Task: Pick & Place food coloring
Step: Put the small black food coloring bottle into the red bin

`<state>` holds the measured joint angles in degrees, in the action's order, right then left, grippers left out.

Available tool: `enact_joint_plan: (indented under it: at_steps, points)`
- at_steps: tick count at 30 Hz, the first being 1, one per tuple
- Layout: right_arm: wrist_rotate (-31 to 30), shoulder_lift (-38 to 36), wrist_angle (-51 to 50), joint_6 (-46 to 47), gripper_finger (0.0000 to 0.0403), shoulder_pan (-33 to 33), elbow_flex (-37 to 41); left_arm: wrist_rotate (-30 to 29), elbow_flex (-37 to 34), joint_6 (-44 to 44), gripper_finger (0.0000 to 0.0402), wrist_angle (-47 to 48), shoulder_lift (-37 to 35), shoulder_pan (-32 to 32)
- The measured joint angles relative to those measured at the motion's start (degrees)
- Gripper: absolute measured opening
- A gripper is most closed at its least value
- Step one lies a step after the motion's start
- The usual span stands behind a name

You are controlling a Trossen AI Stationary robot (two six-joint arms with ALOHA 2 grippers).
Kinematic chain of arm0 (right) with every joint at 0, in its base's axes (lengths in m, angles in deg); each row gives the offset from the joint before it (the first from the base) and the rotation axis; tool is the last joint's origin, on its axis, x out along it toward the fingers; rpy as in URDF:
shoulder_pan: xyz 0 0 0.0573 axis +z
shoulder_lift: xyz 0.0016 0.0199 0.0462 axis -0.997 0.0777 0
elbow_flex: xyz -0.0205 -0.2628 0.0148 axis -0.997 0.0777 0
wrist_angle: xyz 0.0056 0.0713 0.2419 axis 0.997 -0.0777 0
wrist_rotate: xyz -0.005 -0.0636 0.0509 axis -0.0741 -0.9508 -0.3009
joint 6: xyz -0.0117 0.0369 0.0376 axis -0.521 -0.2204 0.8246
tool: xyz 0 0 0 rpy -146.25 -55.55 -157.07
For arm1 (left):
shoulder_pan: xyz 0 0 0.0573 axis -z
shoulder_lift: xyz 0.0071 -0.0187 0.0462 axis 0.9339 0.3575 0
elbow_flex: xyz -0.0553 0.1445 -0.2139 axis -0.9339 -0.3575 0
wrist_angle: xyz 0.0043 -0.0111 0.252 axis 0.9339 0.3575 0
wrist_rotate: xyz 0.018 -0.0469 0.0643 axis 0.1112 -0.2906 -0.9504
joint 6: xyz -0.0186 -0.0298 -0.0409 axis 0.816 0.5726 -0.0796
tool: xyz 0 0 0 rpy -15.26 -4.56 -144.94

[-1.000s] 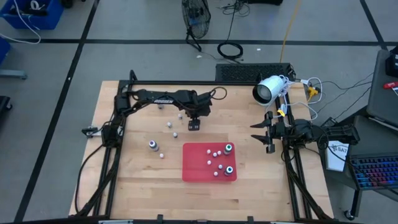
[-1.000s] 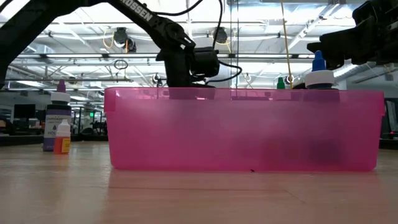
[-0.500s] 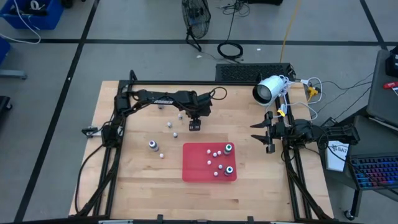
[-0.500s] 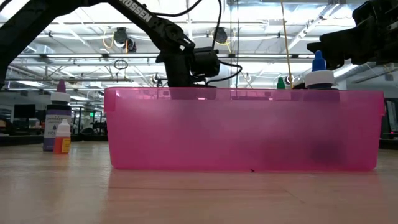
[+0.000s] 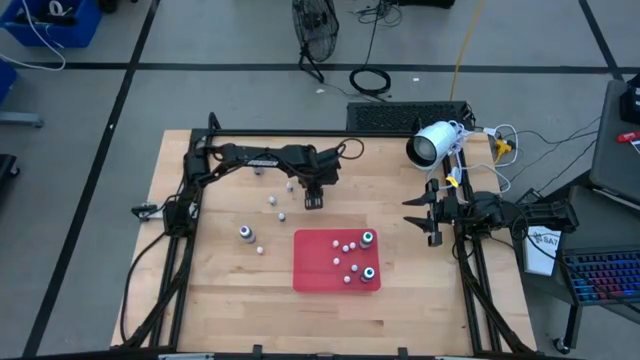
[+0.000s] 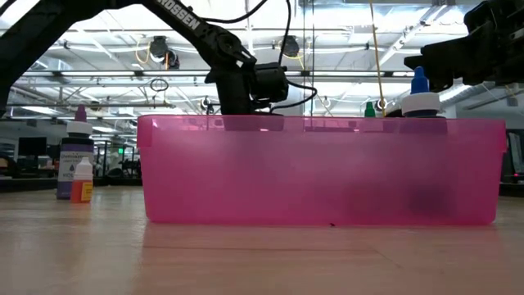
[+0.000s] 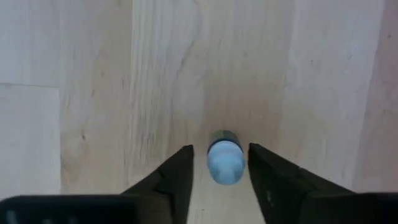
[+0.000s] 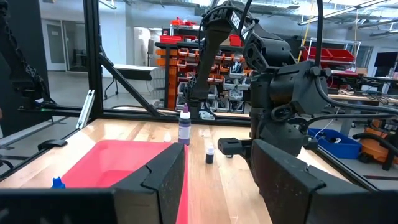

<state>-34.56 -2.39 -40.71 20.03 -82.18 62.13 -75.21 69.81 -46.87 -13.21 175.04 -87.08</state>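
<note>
Left wrist view: left gripper [image 7: 219, 168] fingers flank blue-capped bottle [image 7: 225, 160], gaps visible, behind red tray [image 5: 310, 265]; next: clamp, lift.

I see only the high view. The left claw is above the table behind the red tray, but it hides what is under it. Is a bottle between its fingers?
Observer: Yes. The left wrist view shows a small bottle with a pale blue cap on the wood, between the fingers of the left claw. I cannot tell whether they touch it.
Operator: Does the right claw hold something?
Observer: No. In the right wrist view the right claw is open, with nothing between its fingers.
Operator: Is the tray flat?
Observer: No. The low view shows that the red tray has upright, translucent walls.
</note>
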Motion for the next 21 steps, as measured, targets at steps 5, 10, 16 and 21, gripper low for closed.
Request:
enact_joint_plan:
  at_steps: [5,10,16,21]
  points:
    - [0.0,0.0,0.0,0.0,0.0175,0.0,0.0,0.0,0.0,-0.5,0.0101,0.0,0.0,0.0]
    - [0.0,0.0,0.0,0.0,0.0178,0.0,0.0,0.0,0.0,-1.2,0.0071,-0.1,0.0,0.0]
    - [0.0,0.0,0.0,0.0,0.0174,0.0,0.0,-1.5,0.2,-2.8,0.0069,2.2,-1.4,0.9]
    - [0.0,0.0,0.0,0.0,0.0177,0.0,0.0,-4.7,1.8,-0.8,0.0069,7.5,-7.8,4.3]
